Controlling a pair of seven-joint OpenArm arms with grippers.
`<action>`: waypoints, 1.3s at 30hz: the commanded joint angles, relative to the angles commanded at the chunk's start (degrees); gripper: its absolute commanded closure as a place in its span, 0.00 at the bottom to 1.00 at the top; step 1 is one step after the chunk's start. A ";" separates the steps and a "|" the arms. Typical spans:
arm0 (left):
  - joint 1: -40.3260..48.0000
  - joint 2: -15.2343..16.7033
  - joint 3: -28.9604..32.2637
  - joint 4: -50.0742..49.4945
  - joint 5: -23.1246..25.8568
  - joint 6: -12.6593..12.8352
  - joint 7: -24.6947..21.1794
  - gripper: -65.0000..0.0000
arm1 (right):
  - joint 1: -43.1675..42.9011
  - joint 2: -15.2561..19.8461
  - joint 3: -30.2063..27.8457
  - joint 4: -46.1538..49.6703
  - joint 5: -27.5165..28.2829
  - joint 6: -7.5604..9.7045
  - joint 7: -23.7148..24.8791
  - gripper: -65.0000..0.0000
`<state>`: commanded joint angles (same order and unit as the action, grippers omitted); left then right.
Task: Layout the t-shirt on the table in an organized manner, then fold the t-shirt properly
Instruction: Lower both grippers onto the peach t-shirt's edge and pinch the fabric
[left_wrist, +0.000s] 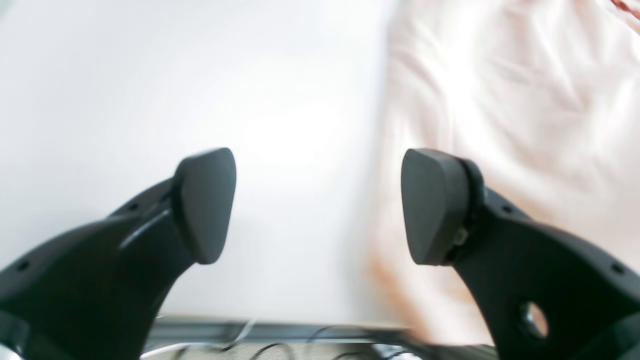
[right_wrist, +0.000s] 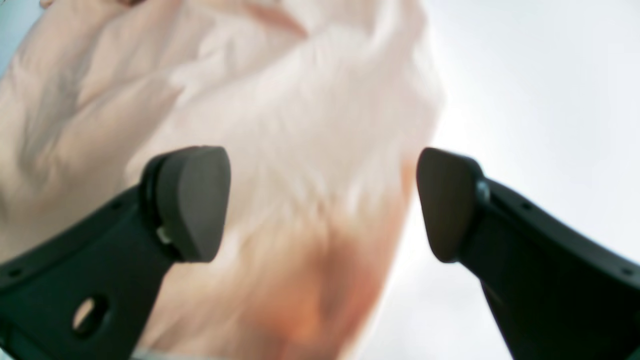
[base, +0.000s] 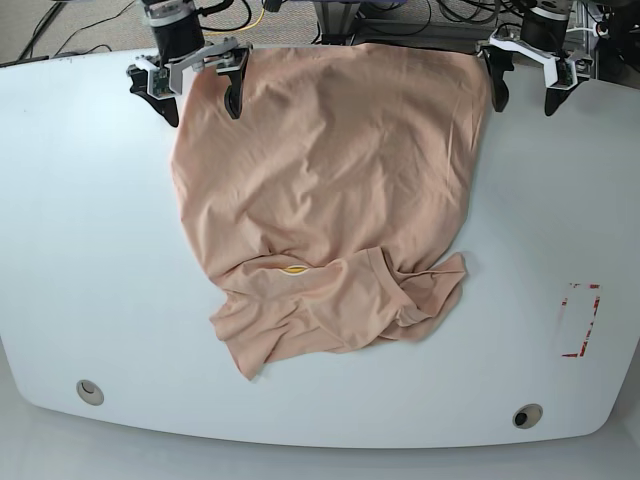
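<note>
The peach-tan t-shirt (base: 330, 170) lies spread on the white table (base: 80, 220), one straight edge at the far side and its near part bunched in folds around a small yellow print (base: 294, 268). My right gripper (base: 200, 100) hangs open over the shirt's far left corner; in the right wrist view this gripper (right_wrist: 322, 205) has cloth (right_wrist: 250, 100) below it and nothing held. My left gripper (base: 523, 100) stands open at the far right corner. In the left wrist view it (left_wrist: 320, 205) straddles the shirt's edge (left_wrist: 525, 100) and bare table (left_wrist: 150, 100).
A red-outlined rectangle mark (base: 579, 320) sits near the table's right side. Two round holes (base: 89, 390) (base: 527, 414) lie by the front edge. Cables (base: 400, 15) run on the floor behind the table's far edge.
</note>
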<state>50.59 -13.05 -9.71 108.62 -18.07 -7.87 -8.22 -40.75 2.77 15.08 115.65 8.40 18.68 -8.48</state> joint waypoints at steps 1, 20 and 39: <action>-0.09 0.00 0.44 0.00 0.00 0.00 0.00 0.26 | 0.79 0.00 0.35 0.00 0.00 0.00 -0.53 0.13; -0.35 0.09 3.78 -0.35 0.00 0.00 0.00 0.28 | 22.95 2.02 7.65 -11.96 0.09 10.46 -20.75 0.13; -2.11 0.26 4.13 -1.32 0.00 0.00 0.09 0.28 | 22.68 2.02 7.56 -19.87 0.00 13.71 -20.57 0.27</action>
<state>48.48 -12.79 -5.58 107.30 -18.07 -7.87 -8.13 -18.07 4.79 22.64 95.78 8.40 32.40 -29.05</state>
